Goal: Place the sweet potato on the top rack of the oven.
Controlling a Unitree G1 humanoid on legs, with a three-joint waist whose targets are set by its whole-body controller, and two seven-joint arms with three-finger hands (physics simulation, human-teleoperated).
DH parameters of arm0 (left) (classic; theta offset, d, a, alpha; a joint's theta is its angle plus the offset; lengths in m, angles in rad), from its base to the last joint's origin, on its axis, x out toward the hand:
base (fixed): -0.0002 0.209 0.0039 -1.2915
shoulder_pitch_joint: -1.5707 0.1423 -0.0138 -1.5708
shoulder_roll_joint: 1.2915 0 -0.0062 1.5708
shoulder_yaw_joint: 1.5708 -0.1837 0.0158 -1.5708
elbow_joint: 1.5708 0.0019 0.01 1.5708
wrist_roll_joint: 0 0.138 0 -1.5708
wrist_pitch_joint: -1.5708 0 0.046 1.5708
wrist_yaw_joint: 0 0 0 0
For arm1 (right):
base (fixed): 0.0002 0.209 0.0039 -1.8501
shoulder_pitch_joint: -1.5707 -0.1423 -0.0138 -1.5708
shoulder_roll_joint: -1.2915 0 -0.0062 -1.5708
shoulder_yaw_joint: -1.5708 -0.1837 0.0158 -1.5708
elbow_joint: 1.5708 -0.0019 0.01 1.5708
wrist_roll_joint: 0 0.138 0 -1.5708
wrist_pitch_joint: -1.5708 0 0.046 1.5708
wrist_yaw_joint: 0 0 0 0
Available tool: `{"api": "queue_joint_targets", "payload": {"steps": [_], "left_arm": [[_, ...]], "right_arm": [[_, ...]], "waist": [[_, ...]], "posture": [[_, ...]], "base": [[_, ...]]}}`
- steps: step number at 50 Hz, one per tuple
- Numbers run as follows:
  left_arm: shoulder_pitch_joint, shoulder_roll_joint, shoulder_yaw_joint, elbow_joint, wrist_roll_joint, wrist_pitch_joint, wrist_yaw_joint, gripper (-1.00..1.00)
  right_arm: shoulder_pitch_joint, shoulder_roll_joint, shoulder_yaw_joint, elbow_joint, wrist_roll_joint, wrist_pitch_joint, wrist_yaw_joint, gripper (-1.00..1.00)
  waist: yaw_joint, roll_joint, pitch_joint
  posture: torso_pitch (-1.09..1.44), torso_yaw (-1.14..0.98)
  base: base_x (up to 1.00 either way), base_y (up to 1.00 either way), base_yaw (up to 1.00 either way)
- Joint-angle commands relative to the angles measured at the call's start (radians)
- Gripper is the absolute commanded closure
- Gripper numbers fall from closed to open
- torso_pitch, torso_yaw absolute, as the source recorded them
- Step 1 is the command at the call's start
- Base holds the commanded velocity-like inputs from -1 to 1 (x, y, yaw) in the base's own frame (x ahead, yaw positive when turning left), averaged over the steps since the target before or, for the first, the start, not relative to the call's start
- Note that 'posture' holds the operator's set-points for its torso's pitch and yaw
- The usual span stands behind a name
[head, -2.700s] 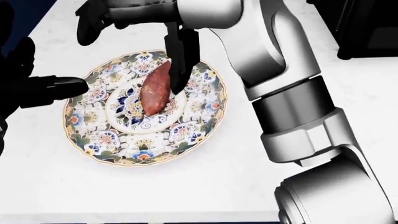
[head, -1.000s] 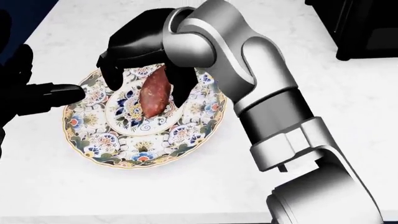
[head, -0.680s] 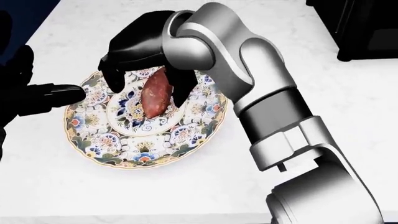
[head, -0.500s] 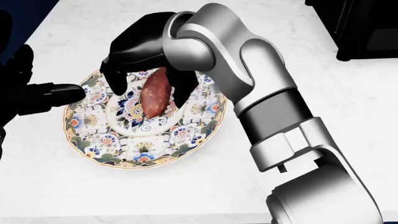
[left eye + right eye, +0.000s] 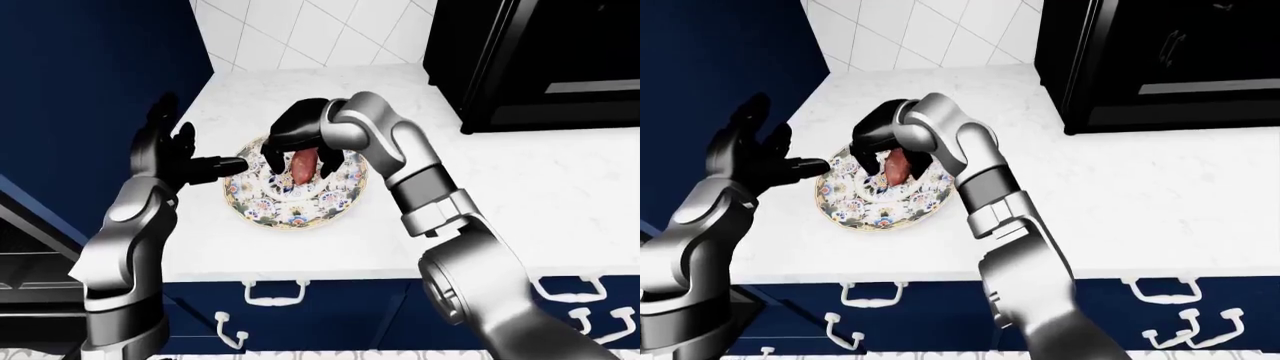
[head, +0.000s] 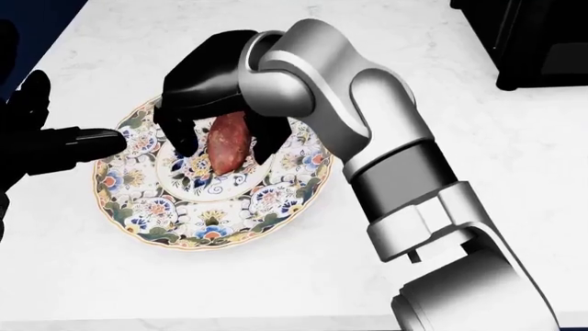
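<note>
In the head view, the sweet potato [image 6: 228, 143] lies on the inner well of a flower-patterned plate [image 6: 174, 227], its long axis running from the view's top right to bottom left. The right hand [image 6: 213, 93] arches over the upper end of the sweet potato, black fingers [image 6: 181, 134] curled down on the left side of it and another finger down on its right side, so the fingers stand about the tuber; whether they actually press on it cannot be told from here. The right arm's silver forearm [image 6: 367, 131] sweeps from the bottom right up to the hand. The left hand [image 6: 41, 145] sits at the left edge of the view, spread wide, with one finger reaching to the plate's left rim. The plate rests on a white marble counter [image 6: 478, 138], and a black appliance [image 6: 533, 41] fills the top right corner

In the left-eye view, the same plate [image 5: 262, 216] sits near the left end of the counter [image 5: 560, 187], close to a dark blue wall panel [image 5: 90, 75]. The sweet potato [image 5: 305, 166] shows as a reddish wedge under the right hand [image 5: 298, 133], whose fingers hang down around it. The left hand [image 5: 175, 156] is open, palm toward the plate, beside its left rim. White tiles [image 5: 300, 30] back the counter, and blue drawers with white handles [image 5: 275, 294] run beneath it

In the right-eye view, the black appliance [image 5: 1160, 60] stands on the counter well to the right of the plate [image 5: 865, 214]
</note>
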Motion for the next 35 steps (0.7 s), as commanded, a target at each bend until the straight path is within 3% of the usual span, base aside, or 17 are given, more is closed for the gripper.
{"api": "queue_joint_targets", "payload": {"steps": [1, 35], "left_arm": [[-0.029, 0.016, 0.013, -0.036, 0.000, -0.032, -0.001, -1.00], [-0.016, 0.013, 0.016, -0.031, 0.000, -0.044, -0.005, -1.00]], "right_arm": [[-0.036, -0.004, -0.013, -0.035, 0.009, 0.001, -0.022, -0.09], [-0.023, 0.006, -0.009, -0.017, -0.031, -0.015, -0.065, 0.14]], "waist": [[0.000, 0.007, -0.030], [0.001, 0.007, -0.032]], "posture": [[0.00, 0.00], [0.00, 0.00]], "base": [[0.00, 0.00, 0.00], [0.00, 0.00, 0.00]]}}
